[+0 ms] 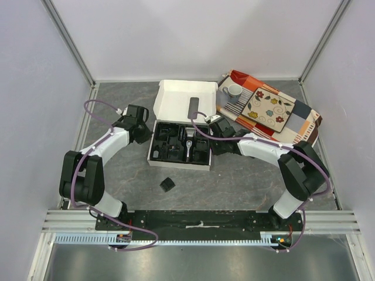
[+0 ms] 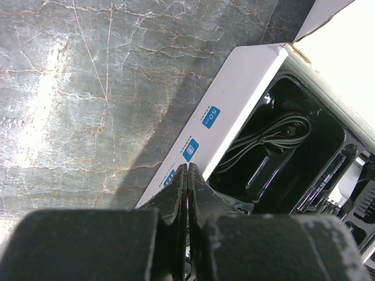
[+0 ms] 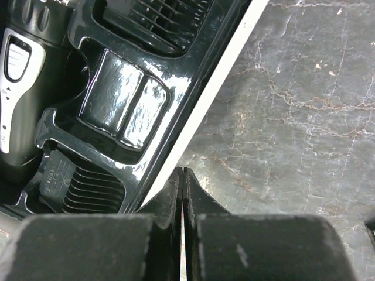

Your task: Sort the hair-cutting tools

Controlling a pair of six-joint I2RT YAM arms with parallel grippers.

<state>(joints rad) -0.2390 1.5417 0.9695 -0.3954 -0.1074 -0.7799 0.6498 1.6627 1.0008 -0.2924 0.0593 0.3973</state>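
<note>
An open white box [image 1: 157, 126] holds a black moulded tray [image 1: 202, 157] in the middle of the table. The black-and-silver clipper [image 1: 190, 145] [image 3: 17, 76] lies in the tray's middle slot. Ribbed black comb attachments [image 3: 88, 187] fill neighbouring pockets, and a coiled cable [image 2: 275, 134] lies in the left compartment. One small black attachment [image 1: 167, 184] sits loose on the table in front of the box. My left gripper [image 1: 147, 133] [image 2: 187, 170] is shut and empty against the box's left wall. My right gripper [image 1: 212, 144] [image 3: 183, 172] is shut and empty at the box's right edge.
The box's lid [image 1: 176, 99] stands open behind the tray. At the back right, a patchwork cloth [image 1: 302, 117] carries a grey mug [image 1: 234, 92] and a flowered square plate [image 1: 266, 109]. Pale enclosure walls ring the grey marbled table [image 1: 246, 181].
</note>
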